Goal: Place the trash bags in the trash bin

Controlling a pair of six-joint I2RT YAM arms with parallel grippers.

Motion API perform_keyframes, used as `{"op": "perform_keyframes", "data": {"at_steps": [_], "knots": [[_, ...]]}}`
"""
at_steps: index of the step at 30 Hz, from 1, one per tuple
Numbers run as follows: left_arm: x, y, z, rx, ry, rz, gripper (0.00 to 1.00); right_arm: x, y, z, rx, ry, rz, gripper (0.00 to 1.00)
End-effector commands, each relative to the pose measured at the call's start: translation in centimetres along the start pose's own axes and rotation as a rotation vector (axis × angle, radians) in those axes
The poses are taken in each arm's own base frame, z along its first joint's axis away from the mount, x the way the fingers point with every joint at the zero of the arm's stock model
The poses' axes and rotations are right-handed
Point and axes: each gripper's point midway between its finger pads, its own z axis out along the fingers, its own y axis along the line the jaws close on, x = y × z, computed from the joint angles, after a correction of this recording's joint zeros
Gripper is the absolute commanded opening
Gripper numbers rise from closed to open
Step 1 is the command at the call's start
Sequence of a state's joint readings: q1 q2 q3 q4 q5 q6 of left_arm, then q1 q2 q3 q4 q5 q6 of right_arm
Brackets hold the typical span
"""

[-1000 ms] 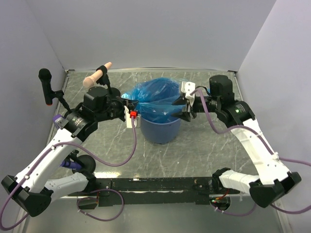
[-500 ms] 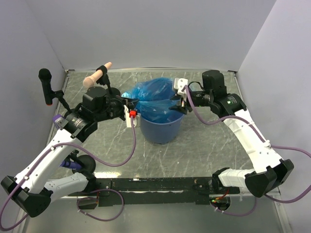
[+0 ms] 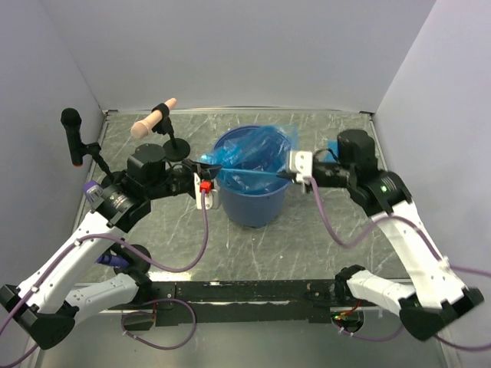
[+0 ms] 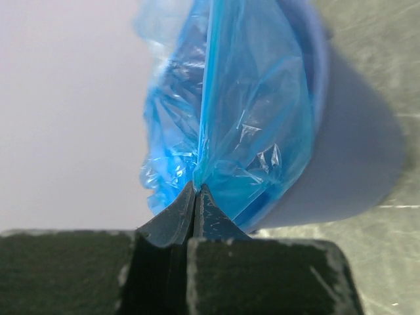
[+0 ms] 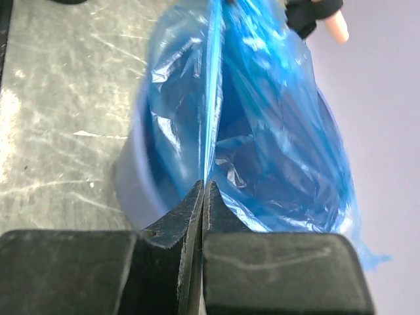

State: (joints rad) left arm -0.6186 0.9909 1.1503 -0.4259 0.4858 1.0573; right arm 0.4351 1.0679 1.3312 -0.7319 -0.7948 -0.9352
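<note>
Film of the trash bag is clamped in the left pincer and in the right pincer, each shut tight on an opposite side. The bag is stretched over the trash bin, mid-bench toward the far edge. If pulled harder, the film may be torn or the bin tipped.

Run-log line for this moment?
left hand: shut on trash bag | right hand: shut on trash bag | trash bag: stretched across trash bin
</note>
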Motion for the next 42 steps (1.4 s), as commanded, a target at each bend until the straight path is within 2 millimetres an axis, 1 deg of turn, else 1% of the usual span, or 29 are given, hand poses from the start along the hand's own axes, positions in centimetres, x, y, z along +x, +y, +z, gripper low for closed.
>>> {"op": "perform_keyframes", "data": {"at_steps": [1, 3, 5, 6, 9, 11, 13, 16, 18, 21, 23, 25, 28, 30, 32, 34, 35, 36, 38, 40, 42], "knots": [[0.9, -1.7, 0.5, 0.029, 0.024, -0.033, 0.01, 1.3, 3.3, -1.6, -0.03, 0.028, -0.049, 0.0], [0.5, -2.1, 1.2, 0.046, 0.015, -0.033, 0.01, 2.1, 4.2, -1.6, -0.043, 0.037, -0.045, 0.0], [-0.1, -2.4, 1.7, 0.066, -0.001, -0.025, 0.01, 2.5, 5.2, -1.6, -0.057, 0.033, -0.054, 0.0], [-0.1, -2.7, 1.8, 0.08, 0.004, -0.017, 0.01, 2.6, 5.6, -1.7, -0.056, 0.031, -0.058, 0.0], [-0.3, -3.3, 1.8, 0.094, 0.012, 0.032, 0.01, 3.1, 6.5, -2.0, -0.047, 0.031, -0.079, 0.0], [-0.3, -3.8, 1.6, 0.096, 0.02, 0.087, 0.01, 3.9, 7.4, -2.0, -0.049, 0.042, -0.077, 0.0], [-0.1, -4.2, 1.4, 0.079, 0.026, 0.127, 0.01, 4.5, 7.8, -1.9, -0.04, 0.045, -0.065, 0.0], [1.0, -5.5, 0.7, 0.098, 0.066, 0.192, 0.01, 5.1, 7.9, -1.4, -0.017, 0.036, -0.041, 0.0], [2.2, -6.5, 0.3, 0.109, 0.112, 0.218, 0.01, 5.6, 7.6, -0.8, 0.008, 0.031, -0.02, 0.0], [3.6, -6.9, -0.3, 0.069, 0.169, 0.245, 0.01, 6.2, 7.4, 0.3, 0.023, 0.022, 0.005, 0.0], [4.0, -6.7, -0.5, 0.023, 0.18, 0.272, 0.01, 6.8, 7.7, 1.0, 0.014, 0.03, 0.005, 0.0], [3.2, -5.5, -0.7, -0.06, 0.151, 0.304, 0.01, 7.2, 7.5, 1.4, 0.036, 0.035, 0.006, 0.0], [0.9, -2.7, -0.9, -0.19, 0.077, 0.358, 0.01, 7.9, 6.7, 1.6, 0.089, 0.048, 0.008, 0.0], [-0.5, -1.8, -1.0, -0.224, 0.026, 0.369, 0.01, 8.5, 6.5, 1.9, 0.113, 0.057, 0.012, 0.0], [-1.7, -1.7, -1.1, -0.234, -0.033, 0.392, 0.01, 9.0, 6.2, 2.0, 0.137, 0.065, 0.03, 0.0], [-2.8, -2.3, -0.9, -0.236, -0.103, 0.45, 0.02, 9.3, 6.1, 2.2, 0.152, 0.069, 0.054, 0.0], [-2.9, -2.8, -0.6, -0.215, -0.11, 0.47, 0.01, 9.3, 5.9, 2.2, 0.165, 0.068, 0.062, 0.0], [-2.2, -3.9, -0.2, -0.156, -0.092, 0.466, 0.01, 9.6, 5.8, 2.2, 0.177, 0.075, 0.079, 0.0], [-1.4, -4.8, 0.1, -0.11, -0.063, 0.404, 0.01, 10.3, 5.8, 2.2, 0.19, 0.092, 0.09, 0.0], [0.5, -6.1, 0.4, -0.055, 0.006, 0.382, 0.01, 11.0, 5.9, 2.3, 0.201, 0.109, 0.099, 0.0], [2.3, -6.8, 0.5, -0.059, 0.072, 0.383, 0.01, 11.5, 6.1, 2.4, 0.209, 0.12, 0.112, 0.0]]}}
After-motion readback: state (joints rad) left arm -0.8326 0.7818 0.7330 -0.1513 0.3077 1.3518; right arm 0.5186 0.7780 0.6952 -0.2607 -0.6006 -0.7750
